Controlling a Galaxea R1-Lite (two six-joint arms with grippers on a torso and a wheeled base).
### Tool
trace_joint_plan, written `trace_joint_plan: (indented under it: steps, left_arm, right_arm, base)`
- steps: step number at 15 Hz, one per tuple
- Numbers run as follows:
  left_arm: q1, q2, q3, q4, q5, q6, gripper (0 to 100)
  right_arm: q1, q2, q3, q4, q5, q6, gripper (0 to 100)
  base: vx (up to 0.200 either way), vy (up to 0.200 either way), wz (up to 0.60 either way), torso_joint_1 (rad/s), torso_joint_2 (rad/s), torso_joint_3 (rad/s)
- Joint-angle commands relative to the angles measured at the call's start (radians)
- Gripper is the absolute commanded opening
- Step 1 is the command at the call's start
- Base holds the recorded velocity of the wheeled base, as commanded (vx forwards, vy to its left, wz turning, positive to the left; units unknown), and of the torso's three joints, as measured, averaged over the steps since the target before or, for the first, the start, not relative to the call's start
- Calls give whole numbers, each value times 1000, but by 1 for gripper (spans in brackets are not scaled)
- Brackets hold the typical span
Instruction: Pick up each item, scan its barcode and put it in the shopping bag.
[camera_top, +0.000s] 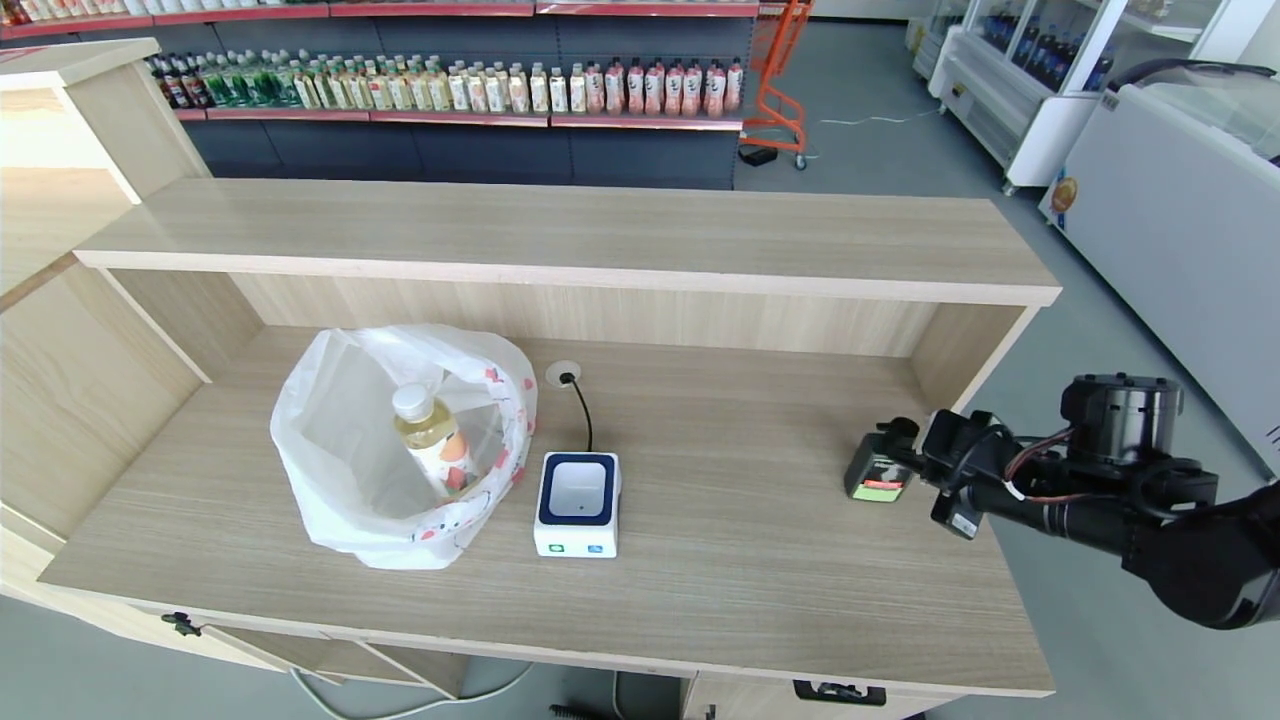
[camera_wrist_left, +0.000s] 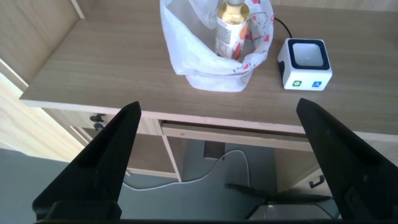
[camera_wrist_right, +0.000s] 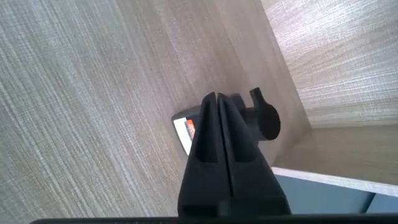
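Shop counter (camera_top: 760, 520): shopping bag (camera_top: 330, 500) at 9 o'clock of the scanner (camera_top: 578, 503), one bottle (camera_top: 432, 440) leaning inside. Small dark item (camera_top: 878, 474) sits at the scanner's 3 o'clock, near the side wall (camera_top: 960, 350). Right end effector (camera_top: 905, 450) is closed flat, right at the item but not around it. Left end effector (camera_wrist_left: 219, 106) is wide open and empty. Risk: staying closed, it shoves or tips the item against the wall instead of grasping it

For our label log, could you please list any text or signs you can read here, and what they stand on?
No text can be read.
Bottle label, in the shopping bag: blurred.
Scanner front: green and blue icons, illegible.
Small dark item, red-green label: too small.
Shelf bottles: too small.
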Motion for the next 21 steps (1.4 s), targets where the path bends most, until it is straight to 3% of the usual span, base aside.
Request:
trace_joint_plan:
  steps: [1, 3, 7, 8, 15, 20, 21]
  left_arm:
    - [0, 0, 0, 0, 1, 0, 100]
    - [0, 0, 0, 0, 1, 0, 100]
    - [0, 0, 0, 0, 1, 0, 100]
    - [0, 0, 0, 0, 1, 0, 100]
    - [0, 0, 0, 0, 1, 0, 100]
    - [0, 0, 0, 0, 1, 0, 100]
    - [0, 0, 0, 0, 1, 0, 100]
  right_arm:
    - [-3, -27, -2, -2, 5, 6, 0]
    - [-23, -66, -1, -2, 5, 51, 0]
    - [-167, -158, 21, 70, 6, 149, 0]
    - [-176, -160, 19, 71, 8, 164, 100]
    - [-238, -60, -7, 236, 0, 210, 100]
    - [-209, 102, -123, 265, 0, 210, 100]
    - [-187, 167, -196, 266, 0, 212, 100]
  base:
    - [0, 0, 0, 0, 0, 0]
    - [0, 0, 0, 0, 0, 0]
    - [0, 0, 0, 0, 0, 0]
    - [0, 0, 0, 0, 0, 0]
    - [0, 0, 0, 0, 0, 0]
    - [0, 0, 0, 0, 0, 0]
    - [0, 0, 0, 0, 0, 0]
